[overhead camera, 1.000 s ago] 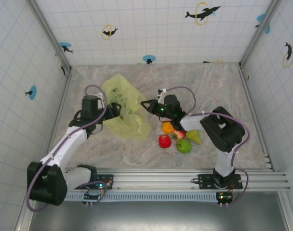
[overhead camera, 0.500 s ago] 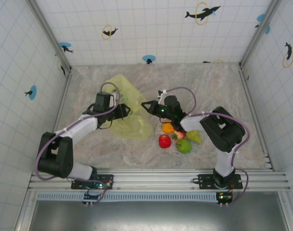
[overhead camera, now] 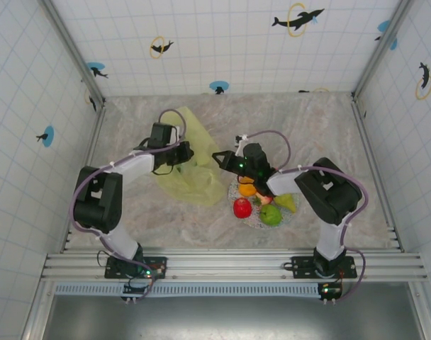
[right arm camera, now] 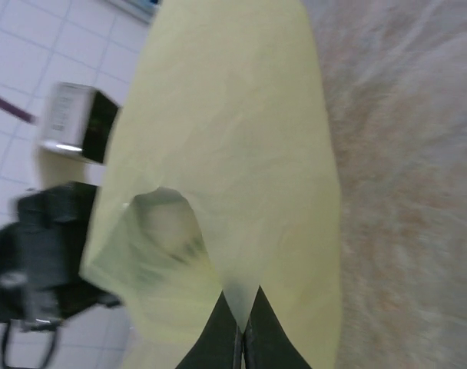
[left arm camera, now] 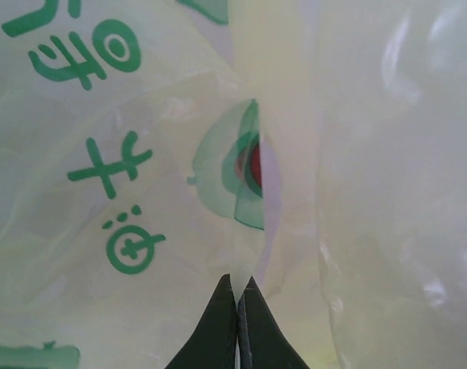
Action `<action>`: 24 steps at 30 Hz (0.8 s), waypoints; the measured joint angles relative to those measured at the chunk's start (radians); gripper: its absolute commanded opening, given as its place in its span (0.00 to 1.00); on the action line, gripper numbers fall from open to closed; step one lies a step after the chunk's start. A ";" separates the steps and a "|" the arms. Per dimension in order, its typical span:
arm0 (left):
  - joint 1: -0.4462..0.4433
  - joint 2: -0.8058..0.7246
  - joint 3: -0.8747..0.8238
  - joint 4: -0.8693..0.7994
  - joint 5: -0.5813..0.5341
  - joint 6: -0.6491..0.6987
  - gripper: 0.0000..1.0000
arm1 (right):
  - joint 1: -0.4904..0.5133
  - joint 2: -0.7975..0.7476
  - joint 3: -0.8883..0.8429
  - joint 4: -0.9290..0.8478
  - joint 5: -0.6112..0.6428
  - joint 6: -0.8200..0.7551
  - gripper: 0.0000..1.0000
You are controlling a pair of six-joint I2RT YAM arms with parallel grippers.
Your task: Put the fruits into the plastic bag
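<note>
The left end effector (overhead camera: pixel 183 153) is closed, its two dark fingertips pressed together on a fold of the plastic bag (overhead camera: pixel 191 178). In the left wrist view, the left end effector (left arm camera: pixel 237 290) pinches a pale strip of film that runs up from between the tips. Around it, the plastic bag (left arm camera: pixel 364 154) is translucent yellow-green, with green print (left arm camera: pixel 110 165) and a green and red mark showing through the layers.

The right end effector (overhead camera: pixel 220 156) is also closed on the bag, from the opposite side. In the right wrist view, the right end effector (right arm camera: pixel 240 327) grips a pointed corner of the film. The plastic bag (right arm camera: pixel 241 131) spreads upward from there, with a small opening at its lower left edge. The left arm shows dark and blurred beyond that edge.

From above, the bag lies crumpled on the marbled desk (overhead camera: pixel 315 127) between the two end effectors, left of centre.

The fruits (overhead camera: pixel 261 202) sit outside the bag, clustered on a speckled plate (overhead camera: pixel 254 222) just to its right, under the right arm. They include an orange (overhead camera: pixel 247 189), a red apple (overhead camera: pixel 242 207), a green apple (overhead camera: pixel 271 214) and a green pear (overhead camera: pixel 286 202), which are touching or nearly so.
</note>
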 measured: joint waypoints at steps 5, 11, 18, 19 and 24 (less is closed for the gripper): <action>0.024 -0.142 0.061 -0.097 0.087 0.054 0.00 | 0.000 -0.087 -0.045 -0.139 0.137 -0.120 0.00; 0.139 -0.359 0.127 -0.190 0.145 0.163 0.00 | 0.006 -0.193 -0.088 -0.226 0.243 -0.294 0.01; 0.153 -0.371 0.105 -0.227 0.247 0.236 0.00 | 0.027 -0.249 -0.116 -0.310 0.238 -0.593 0.36; 0.153 -0.370 0.097 -0.229 0.255 0.238 0.00 | 0.035 -0.259 -0.119 -0.320 0.247 -0.636 0.41; 0.153 -0.370 0.045 -0.226 0.296 0.251 0.00 | 0.087 -0.305 -0.119 -0.360 0.360 -0.872 0.70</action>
